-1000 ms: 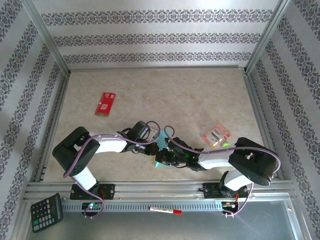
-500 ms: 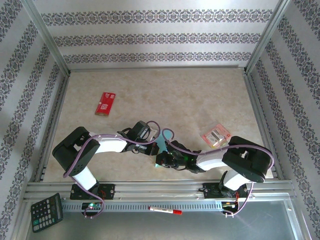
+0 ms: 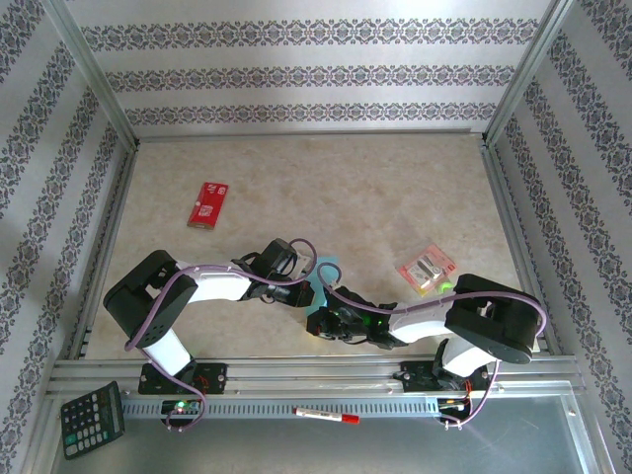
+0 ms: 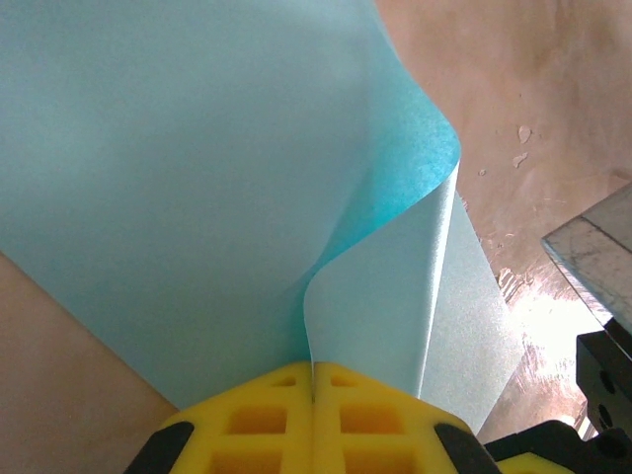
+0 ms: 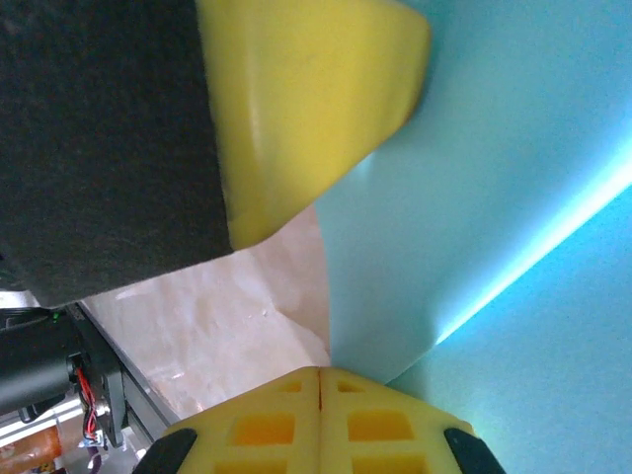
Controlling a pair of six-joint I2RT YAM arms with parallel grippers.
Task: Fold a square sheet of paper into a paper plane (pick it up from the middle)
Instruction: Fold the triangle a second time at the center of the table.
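Beige tabletop (image 3: 346,188): left end effector (image 4: 313,375), right end effector (image 5: 319,377) both clamp square sheet of paper (image 4: 178,178).

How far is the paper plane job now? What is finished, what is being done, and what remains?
Done: the paper is gripped, still down at the table where it is held. In hand: both pairs of jaws are shut on it, and the sheet curls softly between them instead of lying flat. Left: the folds themselves; no pointed plane shape shows yet.

Red packet (image 3: 208,204) and pink packet (image 3: 426,269) flank open tabletop (image 3: 346,188)
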